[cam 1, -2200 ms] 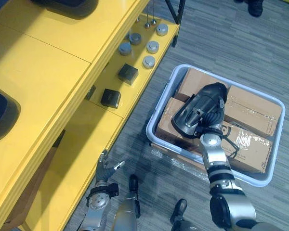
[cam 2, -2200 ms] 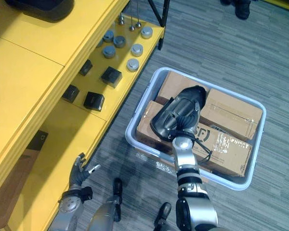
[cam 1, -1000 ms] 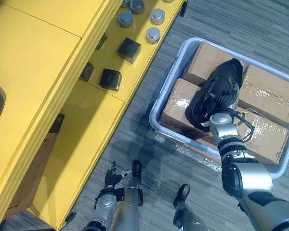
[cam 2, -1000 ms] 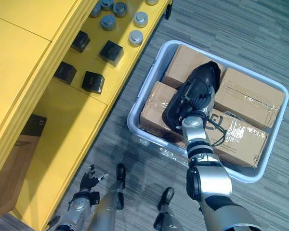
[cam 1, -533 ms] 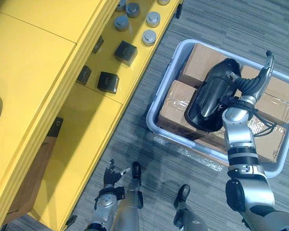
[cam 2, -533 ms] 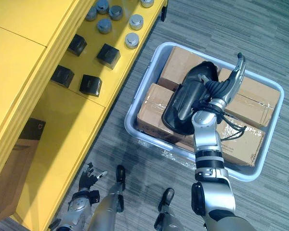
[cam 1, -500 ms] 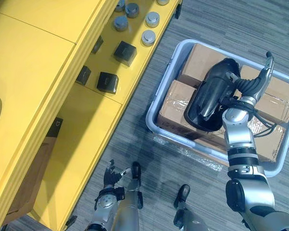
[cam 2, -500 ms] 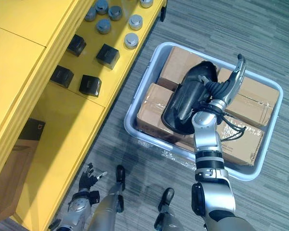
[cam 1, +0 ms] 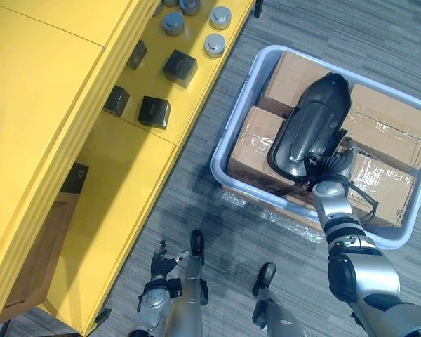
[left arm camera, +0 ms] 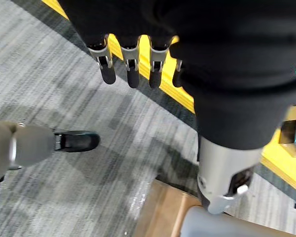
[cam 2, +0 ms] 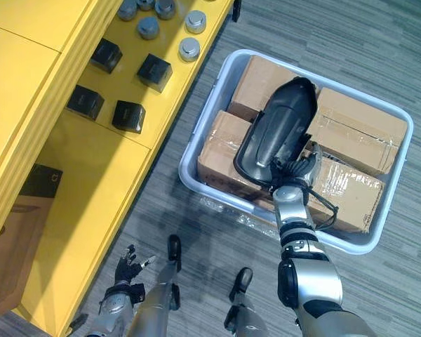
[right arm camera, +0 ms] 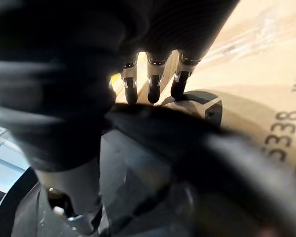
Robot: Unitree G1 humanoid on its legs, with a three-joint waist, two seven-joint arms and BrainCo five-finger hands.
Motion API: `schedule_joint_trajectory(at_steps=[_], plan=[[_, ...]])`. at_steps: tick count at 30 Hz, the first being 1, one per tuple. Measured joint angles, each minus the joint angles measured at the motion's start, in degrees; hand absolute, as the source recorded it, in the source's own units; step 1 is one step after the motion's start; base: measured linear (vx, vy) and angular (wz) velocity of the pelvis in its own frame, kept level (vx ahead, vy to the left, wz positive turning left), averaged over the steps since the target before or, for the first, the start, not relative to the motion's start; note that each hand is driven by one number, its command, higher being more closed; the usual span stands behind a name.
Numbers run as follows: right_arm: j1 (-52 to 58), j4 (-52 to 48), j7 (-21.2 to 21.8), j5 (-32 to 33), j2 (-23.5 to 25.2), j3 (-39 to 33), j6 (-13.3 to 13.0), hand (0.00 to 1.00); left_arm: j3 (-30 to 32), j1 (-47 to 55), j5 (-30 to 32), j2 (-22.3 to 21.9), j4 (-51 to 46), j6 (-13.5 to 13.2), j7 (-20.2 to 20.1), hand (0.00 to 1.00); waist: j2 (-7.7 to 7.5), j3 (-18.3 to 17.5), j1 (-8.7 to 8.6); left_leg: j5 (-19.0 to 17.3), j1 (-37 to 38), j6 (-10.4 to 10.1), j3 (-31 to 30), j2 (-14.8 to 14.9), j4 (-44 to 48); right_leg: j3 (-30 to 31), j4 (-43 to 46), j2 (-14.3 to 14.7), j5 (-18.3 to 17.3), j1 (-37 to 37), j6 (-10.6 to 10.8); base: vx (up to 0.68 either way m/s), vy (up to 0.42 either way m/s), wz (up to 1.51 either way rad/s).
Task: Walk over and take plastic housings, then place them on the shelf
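1. One black plastic housing [cam 1: 312,126] lies slantwise on top of the cardboard boxes [cam 1: 386,133] you see packed into a pale grey bin [cam 1: 228,140].
2. Your right hand [cam 1: 328,170] is at the housing's near, wider end. In the right wrist view its fingers [right arm camera: 153,89] curl over the housing's rim with their tips against the cardboard, and the thumb sits on the inner side, so the rim is between them but not yet pinched.
3. Your left hand [cam 1: 160,261] hangs low, well apart from the bin, just beside the yellow shelf [cam 1: 126,175]. Its fingers [left arm camera: 130,69] are nearly straight, point at the grey carpet and hold nothing.
4. On the shelf's lower tier, left of the bin, sit several black blocks [cam 1: 154,111] and, farther along, round silver caps [cam 1: 214,44].
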Motion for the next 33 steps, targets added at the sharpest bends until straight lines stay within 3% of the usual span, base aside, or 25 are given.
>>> schedule_joint_trajectory(at_steps=[8, 14, 16, 19, 25, 30, 33], plan=[[-2.9, 6.8, 4.7, 1.8, -6.5, 0.0, -0.1, 1.0, 0.0, -0.8, -1.0, 0.1, 0.0, 0.1, -1.1, 0.0, 0.0, 0.0, 0.09, 0.8, -0.4, -0.1, -0.8, 0.0, -0.9, -0.2, -0.1, 0.3, 0.0, -0.4, 0.0, 0.01, -0.006, 0.03], [0.9, 5.9, 7.8, 1.0, -7.5, 4.4, 1.0, 1.0, 2.0, 1.4, -3.8, -0.1, -22.1, 0.3, -1.2, 0.0, 0.03, 0.0, -0.11, 0.9, 1.9, -0.1, -1.1, -0.1, -0.9, -0.2, 0.0, 0.2, -0.2, 2.1, 0.1, 0.03, -0.01, 0.04], [3.9, 1.7, 8.2, -2.1, -7.9, 5.8, 1.4, 1.0, 3.0, 1.5, -5.1, 0.0, -31.1, -0.4, -1.1, 0.0, 0.03, 0.0, -0.6, 0.9, 3.4, -0.1, -1.2, -0.4, -0.9, -0.3, 0.4, -0.2, -0.7, 3.4, 0.2, 0.02, 0.0, 0.05], [7.8, -4.4, 9.2, -6.5, -9.1, 9.2, 1.7, 1.0, 2.7, -0.1, -7.2, 0.3, -35.2, -0.7, -1.4, 0.0, 0.04, 0.0, -1.95, 0.9, 5.6, -0.1, -1.5, -0.8, -1.1, -0.4, 2.4, -0.9, -2.0, 4.8, 0.6, 0.0, 0.012, 0.07], [13.6, -14.9, 11.0, -12.7, -9.1, 11.7, 1.8, 1.0, -0.4, -10.1, -15.1, 1.8, -32.5, -0.5, -3.2, 0.0, 0.03, -0.2, -4.01, 1.3, 9.5, 0.0, -0.6, -0.9, -2.8, 0.3, 4.1, -1.4, -3.1, 6.6, 0.8, -0.02, 0.013, -0.06], [14.3, -19.1, 12.7, -14.9, -7.5, 14.8, 1.8, 1.0, -3.7, -26.0, -24.4, 4.2, -16.6, 0.4, -4.1, 0.0, -0.11, -1.3, -6.9, 2.2, 11.5, 0.1, 1.3, -0.9, -4.2, 2.1, 4.1, -1.4, -3.0, 6.9, 0.8, -0.03, 0.012, -0.16], [14.1, -22.2, 12.6, -14.9, -6.4, 16.1, 1.9, 1.0, -4.9, -30.6, -29.1, 4.4, -12.3, 1.1, -4.1, 0.0, -0.16, -2.1, -8.0, 2.2, 12.3, 0.1, 2.4, -0.7, -4.2, 3.1, 4.1, -1.3, -2.9, 7.0, 0.7, 0.0, -0.009, -0.18]])
